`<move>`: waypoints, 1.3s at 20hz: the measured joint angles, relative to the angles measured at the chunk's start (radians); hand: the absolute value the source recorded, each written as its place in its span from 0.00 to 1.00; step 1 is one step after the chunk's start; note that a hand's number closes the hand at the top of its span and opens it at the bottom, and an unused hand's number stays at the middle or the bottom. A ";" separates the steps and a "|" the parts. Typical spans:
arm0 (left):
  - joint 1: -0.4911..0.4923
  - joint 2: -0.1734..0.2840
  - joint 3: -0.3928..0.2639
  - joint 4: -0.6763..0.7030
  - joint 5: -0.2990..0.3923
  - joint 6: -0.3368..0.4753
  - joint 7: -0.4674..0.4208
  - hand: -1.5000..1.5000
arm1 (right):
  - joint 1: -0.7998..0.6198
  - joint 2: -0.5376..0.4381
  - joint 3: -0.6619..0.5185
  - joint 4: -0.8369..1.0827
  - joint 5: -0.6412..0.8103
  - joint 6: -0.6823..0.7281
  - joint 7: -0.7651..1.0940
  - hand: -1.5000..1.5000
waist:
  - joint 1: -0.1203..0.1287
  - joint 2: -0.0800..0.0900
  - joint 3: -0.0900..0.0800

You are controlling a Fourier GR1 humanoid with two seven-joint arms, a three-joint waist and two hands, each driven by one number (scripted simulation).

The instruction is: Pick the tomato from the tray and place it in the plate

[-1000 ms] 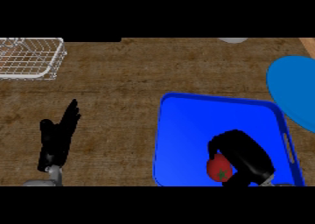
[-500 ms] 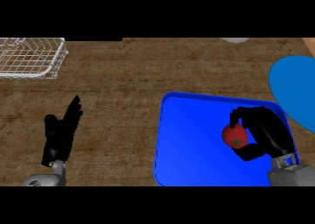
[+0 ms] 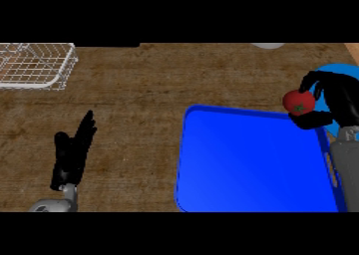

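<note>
One tomato (image 3: 298, 103): round, red, green stem spot | right hand (image 3: 343, 102): curled round it | left hand (image 3: 74, 152): fingers straight

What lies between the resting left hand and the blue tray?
In the head view, only bare wooden counter separates the left hand from the blue tray. The right hand holds the tomato at the tray's far right corner.

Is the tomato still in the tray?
Out. The right hand holds the tomato past the tray's far corner, beside the plate.

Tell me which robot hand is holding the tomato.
The right robot hand, curled round the tomato by the plate; the left robot hand rests open.
</note>
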 measured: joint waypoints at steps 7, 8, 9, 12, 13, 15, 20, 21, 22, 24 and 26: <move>0.004 0.004 0.014 0.009 0.000 -0.009 -0.012 0.50 | -0.058 -0.055 -0.124 -0.023 0.005 -0.090 0.077 1.00 | -0.006 -0.001 0.000; 0.001 0.001 0.015 0.017 0.000 -0.011 -0.020 0.50 | -0.068 -0.070 -0.141 -0.006 0.003 -0.092 0.082 1.00 | -0.006 -0.001 0.000; 0.013 -0.003 0.008 0.005 -0.004 -0.010 -0.018 0.50 | -0.082 -0.085 -0.164 0.024 -0.006 -0.101 0.078 1.00 | -0.004 -0.001 0.000; -0.008 -0.010 0.012 0.021 -0.010 -0.008 -0.014 0.50 | -0.110 -0.125 -0.215 0.108 -0.024 -0.127 0.065 1.00 | -0.004 0.000 0.000; -0.015 -0.013 0.014 0.027 -0.012 -0.007 -0.008 0.50 | -0.124 -0.135 -0.224 0.132 -0.029 -0.132 0.065 1.00 | -0.004 0.000 0.000; -0.008 -0.012 0.014 0.018 -0.011 -0.014 -0.011 0.50 | -0.155 -0.167 -0.246 0.225 -0.032 -0.156 0.039 1.00 | 0.000 0.001 0.000; 0.000 -0.007 0.017 -0.029 -0.014 -0.021 0.024 0.50 | -0.204 -0.220 -0.278 0.441 -0.040 -0.223 -0.034 1.00 | 0.004 0.002 0.000; -0.004 -0.010 0.017 -0.015 -0.014 -0.023 0.015 0.50 | -0.227 -0.242 -0.285 0.489 -0.041 -0.225 -0.045 1.00 | 0.005 0.003 0.001; -0.009 -0.015 0.015 -0.016 -0.017 -0.020 0.023 0.50 | -0.244 -0.252 -0.287 0.544 -0.035 -0.243 -0.062 1.00 | 0.007 0.003 0.000; -0.011 -0.022 0.013 -0.013 -0.025 -0.013 0.022 0.50 | -0.250 -0.283 -0.295 0.620 -0.036 -0.250 -0.097 1.00 | 0.007 0.004 0.001; -0.023 -0.020 0.019 0.001 -0.021 -0.022 0.015 0.50 | -0.278 -0.304 -0.298 0.707 -0.034 -0.250 -0.116 1.00 | 0.011 0.005 0.001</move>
